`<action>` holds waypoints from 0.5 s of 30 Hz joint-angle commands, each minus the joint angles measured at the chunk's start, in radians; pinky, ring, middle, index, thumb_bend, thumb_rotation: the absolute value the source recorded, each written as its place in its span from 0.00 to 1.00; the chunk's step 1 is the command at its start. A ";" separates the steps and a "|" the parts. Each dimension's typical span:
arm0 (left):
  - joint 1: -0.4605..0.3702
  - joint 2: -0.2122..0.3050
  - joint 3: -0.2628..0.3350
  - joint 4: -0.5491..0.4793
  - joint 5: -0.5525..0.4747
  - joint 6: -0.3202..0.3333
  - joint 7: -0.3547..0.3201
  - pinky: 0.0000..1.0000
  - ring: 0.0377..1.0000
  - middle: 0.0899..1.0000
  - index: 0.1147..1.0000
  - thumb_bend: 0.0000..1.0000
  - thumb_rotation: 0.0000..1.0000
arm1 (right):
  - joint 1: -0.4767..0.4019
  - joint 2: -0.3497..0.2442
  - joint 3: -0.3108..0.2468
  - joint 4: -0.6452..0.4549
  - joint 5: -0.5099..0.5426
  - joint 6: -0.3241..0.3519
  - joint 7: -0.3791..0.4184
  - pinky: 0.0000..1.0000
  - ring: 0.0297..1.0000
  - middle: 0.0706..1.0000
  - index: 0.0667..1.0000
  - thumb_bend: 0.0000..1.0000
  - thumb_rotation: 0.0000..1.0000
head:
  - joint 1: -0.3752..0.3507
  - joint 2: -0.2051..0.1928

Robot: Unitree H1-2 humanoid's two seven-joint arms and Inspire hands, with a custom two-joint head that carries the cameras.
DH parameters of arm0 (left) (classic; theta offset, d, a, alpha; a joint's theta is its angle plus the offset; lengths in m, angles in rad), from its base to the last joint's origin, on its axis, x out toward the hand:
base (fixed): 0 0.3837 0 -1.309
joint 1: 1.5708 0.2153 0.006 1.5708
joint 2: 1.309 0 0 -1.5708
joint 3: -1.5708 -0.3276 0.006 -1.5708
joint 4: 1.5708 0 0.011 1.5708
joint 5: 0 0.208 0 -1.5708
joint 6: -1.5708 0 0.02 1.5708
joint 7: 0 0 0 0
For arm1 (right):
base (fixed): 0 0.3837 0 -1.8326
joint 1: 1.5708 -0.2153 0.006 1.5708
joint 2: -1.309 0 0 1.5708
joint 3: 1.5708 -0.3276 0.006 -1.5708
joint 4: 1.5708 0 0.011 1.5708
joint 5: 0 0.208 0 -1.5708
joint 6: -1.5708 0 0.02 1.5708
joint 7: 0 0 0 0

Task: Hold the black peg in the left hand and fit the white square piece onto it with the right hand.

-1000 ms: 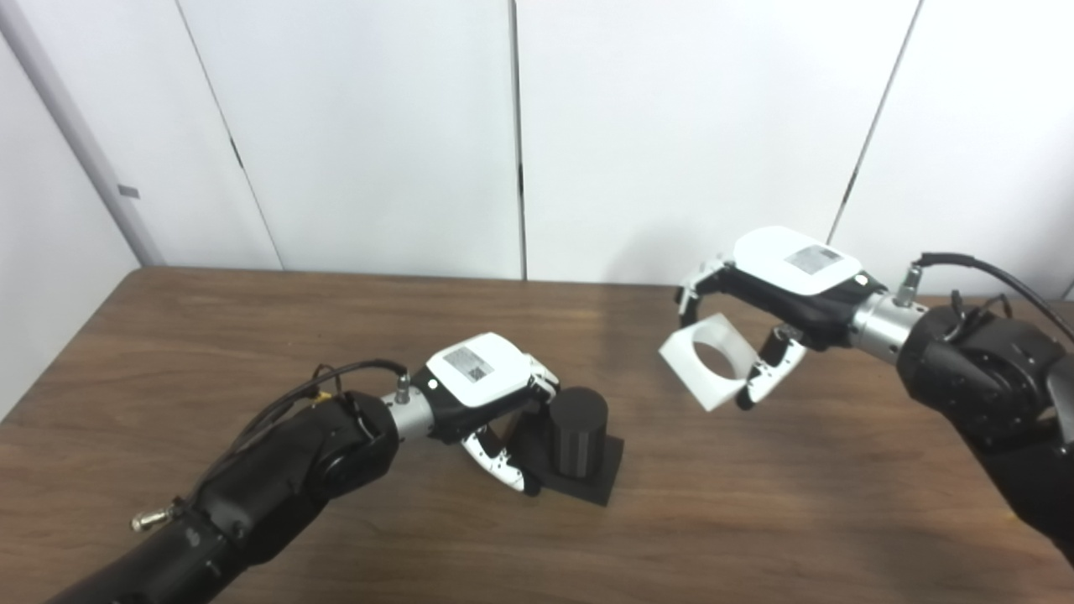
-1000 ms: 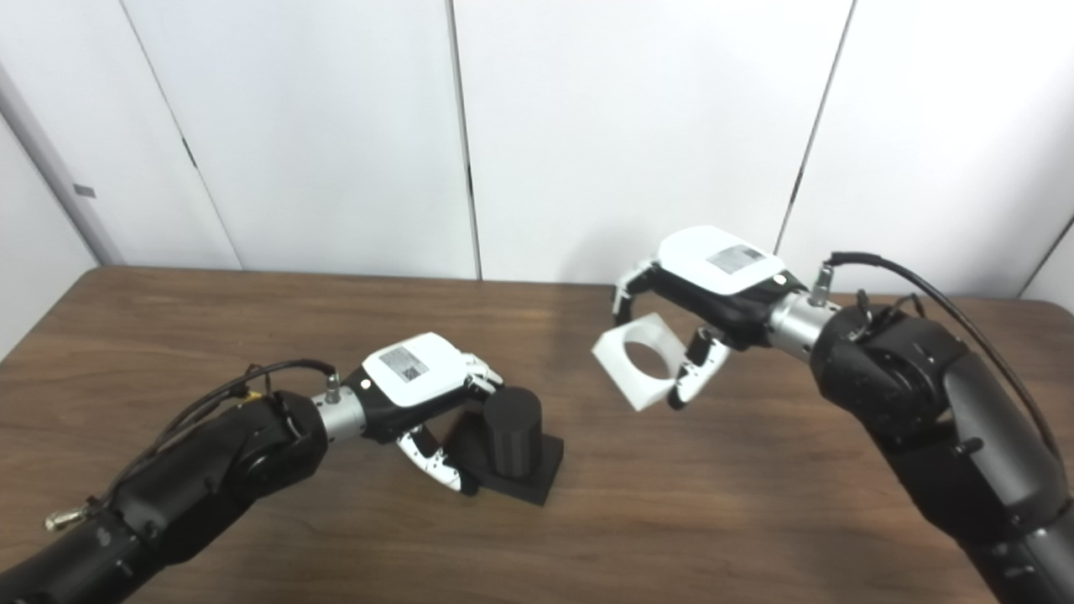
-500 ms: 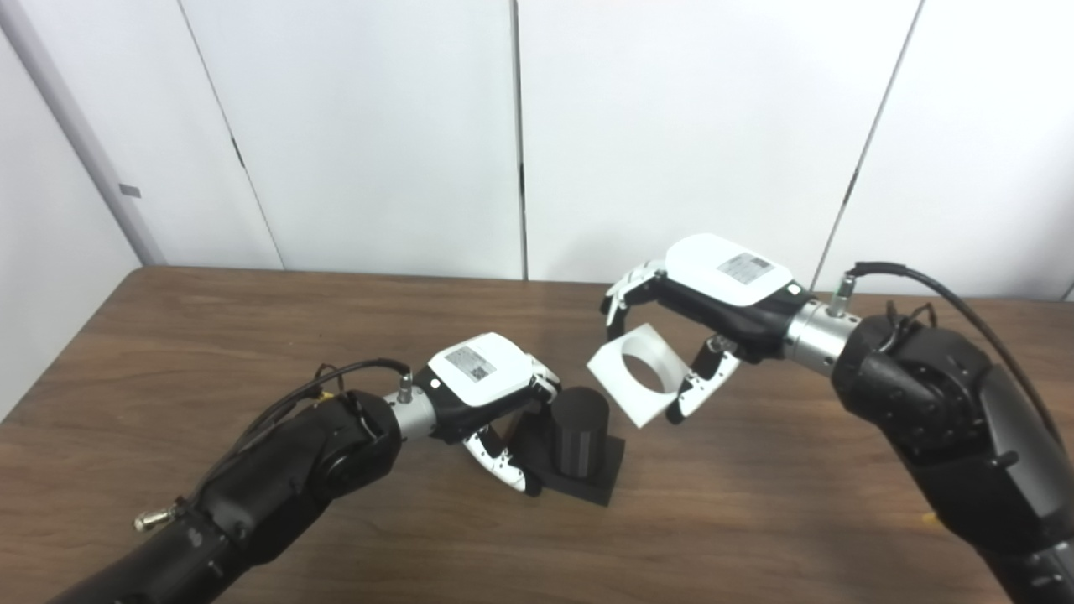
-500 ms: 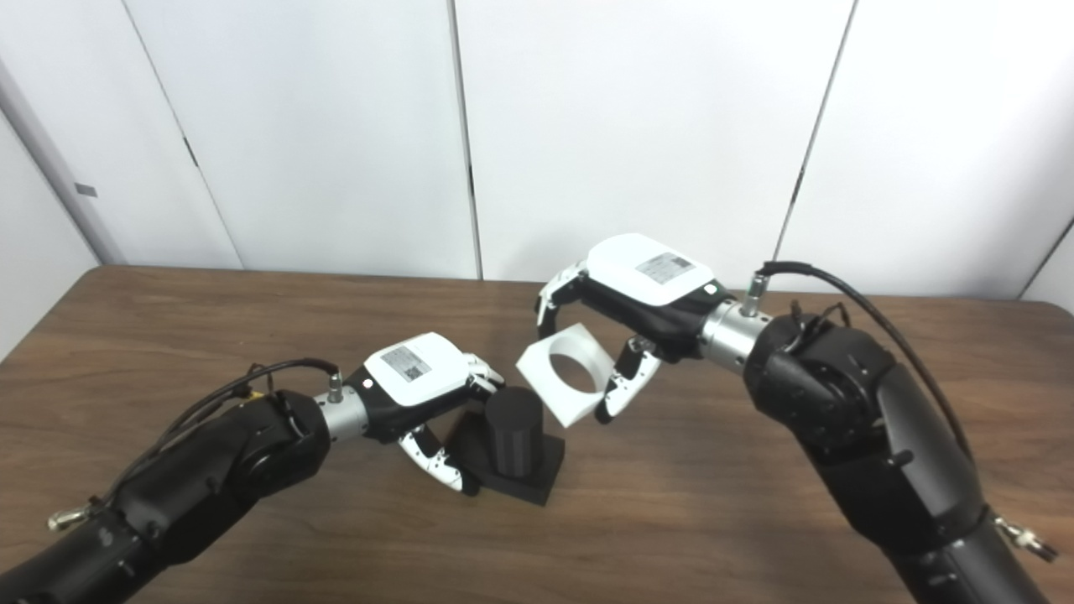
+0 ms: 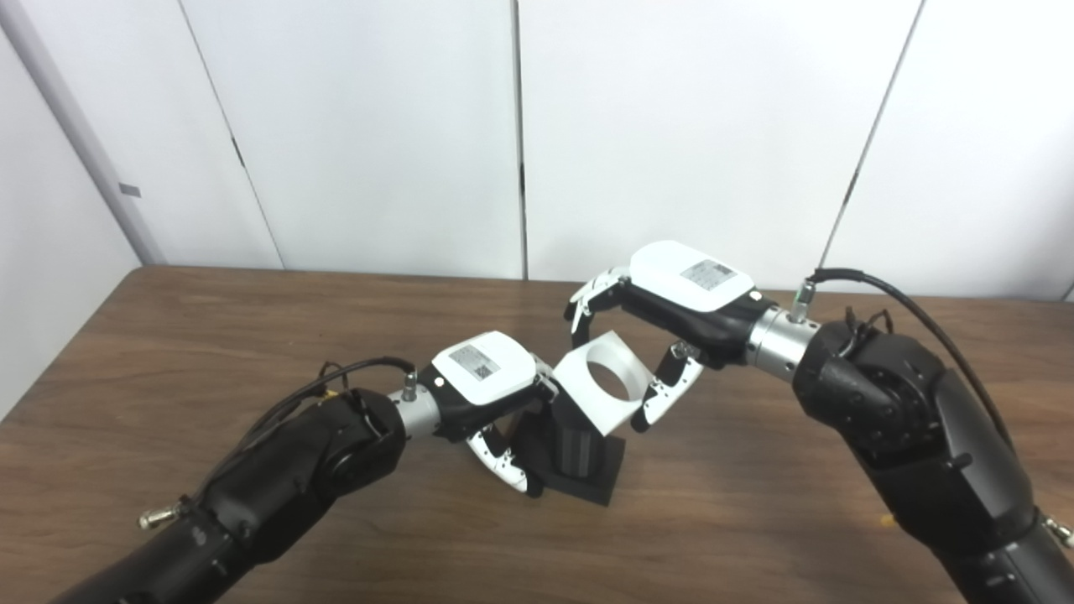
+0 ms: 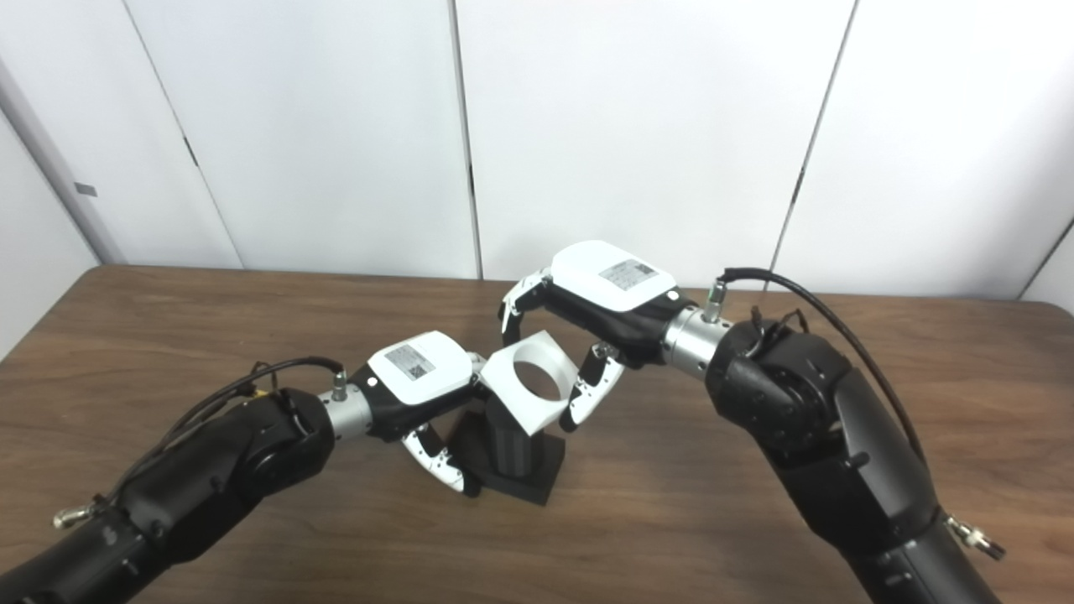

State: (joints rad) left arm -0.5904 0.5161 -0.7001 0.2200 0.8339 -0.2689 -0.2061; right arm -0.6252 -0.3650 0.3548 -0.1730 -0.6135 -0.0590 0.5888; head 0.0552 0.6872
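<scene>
The black peg (image 5: 577, 446) is a dark cylinder on a square black base, standing on the wooden table (image 5: 168, 335) near the middle. My left hand (image 5: 491, 394) grips the left side of the base, with fingers behind it and thumb in front. My right hand (image 5: 663, 302) is shut on the white square piece (image 5: 597, 382), which has a round hole. The piece is tilted and sits just over the top of the peg, hiding the peg's top. I cannot tell whether the piece touches the peg. The same scene shows in the right eye view, with the piece (image 6: 529, 394) over the peg (image 6: 512, 449).
White wall panels (image 5: 377, 126) stand right behind the table's far edge. The table's left edge (image 5: 67, 344) runs diagonally at the left. A cable (image 5: 889, 289) loops off my right forearm.
My right hand has carried the white square piece leftward and slightly down, from the right side of the table to just over the peg. My left hand and the peg have stayed in place.
</scene>
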 commanded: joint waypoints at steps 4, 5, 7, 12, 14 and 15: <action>0.066 -0.010 -0.071 0.040 0.080 -0.012 -0.099 0.73 0.81 0.80 0.43 0.52 0.08 | -0.053 0.009 -0.005 -0.002 0.005 -0.013 -0.021 0.71 0.80 0.74 0.44 0.52 0.14 | 0.003 0.004; 0.066 -0.010 -0.071 0.038 0.082 -0.011 -0.099 0.73 0.81 0.80 0.43 0.52 0.08 | -0.053 0.009 -0.004 -0.001 0.005 -0.013 -0.020 0.71 0.80 0.74 0.44 0.52 0.14 | 0.003 0.004; 0.067 -0.010 -0.071 0.032 0.086 -0.003 -0.105 0.73 0.81 0.80 0.43 0.52 0.09 | -0.052 0.010 -0.001 -0.001 0.006 -0.011 -0.019 0.71 0.81 0.74 0.44 0.52 0.14 | 0.006 0.006; 0.065 -0.009 -0.070 0.029 0.085 -0.007 -0.107 0.73 0.81 0.80 0.43 0.52 0.08 | -0.049 0.010 0.003 0.010 0.007 -0.022 -0.022 0.70 0.80 0.74 0.44 0.52 0.14 | 0.007 0.008; 0.065 -0.008 -0.066 0.030 0.075 -0.010 -0.108 0.72 0.81 0.80 0.43 0.52 0.08 | -0.049 0.009 0.005 0.009 0.007 -0.019 -0.019 0.70 0.80 0.74 0.44 0.52 0.14 | 0.007 0.011; 0.066 -0.008 -0.065 0.031 0.072 -0.014 -0.103 0.72 0.81 0.80 0.43 0.52 0.08 | -0.049 0.008 0.006 0.010 0.008 -0.020 -0.018 0.71 0.80 0.74 0.44 0.52 0.14 | 0.006 0.011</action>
State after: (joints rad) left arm -0.5899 0.5152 -0.7000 0.2140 0.8437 -0.2652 -0.2072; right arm -0.6253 -0.3553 0.3721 -0.1493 -0.6144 -0.0593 0.5892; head 0.0614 0.6964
